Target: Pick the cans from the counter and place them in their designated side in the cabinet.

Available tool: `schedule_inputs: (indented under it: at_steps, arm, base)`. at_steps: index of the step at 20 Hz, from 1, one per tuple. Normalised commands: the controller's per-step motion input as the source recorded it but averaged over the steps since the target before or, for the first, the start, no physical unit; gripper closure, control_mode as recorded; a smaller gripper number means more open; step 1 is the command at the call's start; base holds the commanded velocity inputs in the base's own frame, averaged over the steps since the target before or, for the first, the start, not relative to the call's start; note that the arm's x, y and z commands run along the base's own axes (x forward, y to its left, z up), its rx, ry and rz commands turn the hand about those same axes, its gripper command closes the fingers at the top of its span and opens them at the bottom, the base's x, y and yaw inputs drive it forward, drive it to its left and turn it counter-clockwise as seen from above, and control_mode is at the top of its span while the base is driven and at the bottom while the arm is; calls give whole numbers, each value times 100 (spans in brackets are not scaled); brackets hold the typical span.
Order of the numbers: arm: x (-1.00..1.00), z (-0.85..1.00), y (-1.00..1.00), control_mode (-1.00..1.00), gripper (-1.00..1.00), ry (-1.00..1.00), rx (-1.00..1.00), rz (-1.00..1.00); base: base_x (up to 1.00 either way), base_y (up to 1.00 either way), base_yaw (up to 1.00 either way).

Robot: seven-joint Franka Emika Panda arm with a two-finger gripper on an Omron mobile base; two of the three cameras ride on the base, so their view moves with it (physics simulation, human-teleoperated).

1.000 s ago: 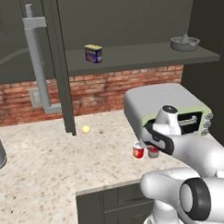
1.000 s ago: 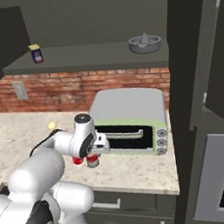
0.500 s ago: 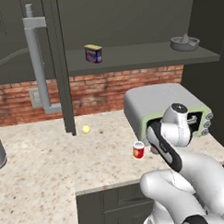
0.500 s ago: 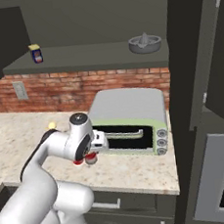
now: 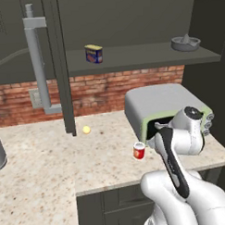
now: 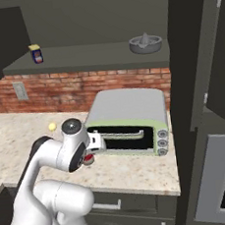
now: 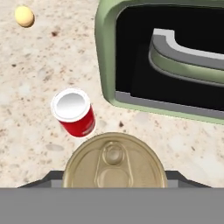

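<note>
Two cans, red can (image 7: 73, 112) on counter (image 7: 30, 65), gold-lidded can (image 7: 114, 162) nearer

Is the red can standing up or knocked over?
Standing up: the red can shows its round white top, with its base on the counter.

The beige speckled stone counter (image 5: 47, 168) carries a grey-and-green toaster oven (image 5: 158, 103) at about three o'clock in the left base view. A bright red can (image 5: 139, 151) stands upright just beside the oven's front, at its eight o'clock. A small yellow ball (image 5: 87, 130) lies near the dark upright panel, at ten o'clock from the can.

The cabinet shelf (image 5: 144, 55) above holds a blue-and-yellow tin (image 5: 93, 53) and a grey juicer (image 5: 185, 42), well apart.
</note>
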Motion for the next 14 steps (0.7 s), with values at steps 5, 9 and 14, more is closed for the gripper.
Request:
schedule_inputs:
  at_steps: [5,9,14]
  arm:
    - [-38,31,0,-100,100,-3,0,2]
    - [-38,33,0,-100,100,0,-2,1]
    - [-38,32,3,-100,100,-1,-2,2]
  base:
    - [0,0,0]
    - [0,0,0]
    - [0,0,0]
